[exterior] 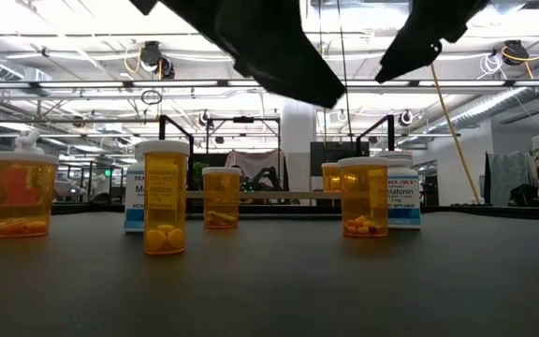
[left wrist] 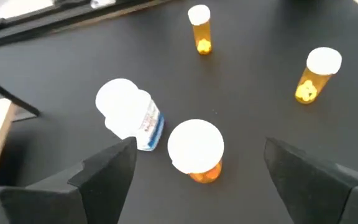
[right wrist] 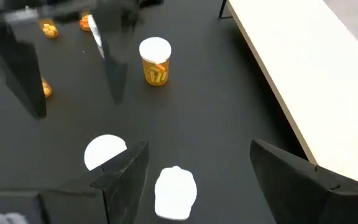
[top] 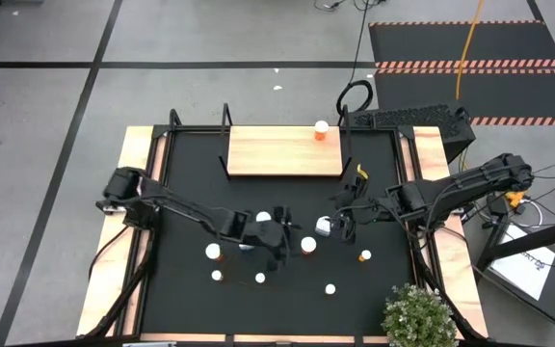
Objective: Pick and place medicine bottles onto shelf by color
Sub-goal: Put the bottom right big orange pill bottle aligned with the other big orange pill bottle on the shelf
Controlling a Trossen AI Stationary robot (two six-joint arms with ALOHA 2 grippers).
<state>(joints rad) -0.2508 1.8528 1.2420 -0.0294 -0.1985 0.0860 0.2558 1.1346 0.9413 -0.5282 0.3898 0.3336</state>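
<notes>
**Both grippers wide over the bottle cluster, one orange bottle on the shelf**

The left gripper (top: 276, 231) hangs over the middle of the black table mat (top: 186, 193), its two dark fingers (left wrist: 107, 171) spread wide and empty. Between them in the left wrist view stands an orange-bodied, white-capped medicine bottle (left wrist: 196, 150), with a larger white bottle bearing a blue-and-white label (left wrist: 129, 113) just beside it. The wide spread probably serves to straddle the orange bottle's cap before a descent.

The right gripper (top: 343, 222) hovers right of centre, its fingers also wide and holding nothing, above a white-capped bottle (right wrist: 175, 191) that shows between them in its own wrist view; the bottle's body colour cannot be told from there.

The flat light-wood shelf board with thin black uprights (top: 268, 152) lies at the far side of the mat. One orange bottle with a white cap (top: 322, 131) stands at its far right corner, presumably starting the orange group. The other small bottles stand scattered, upright and apart, across the near half of the mat.
</notes>
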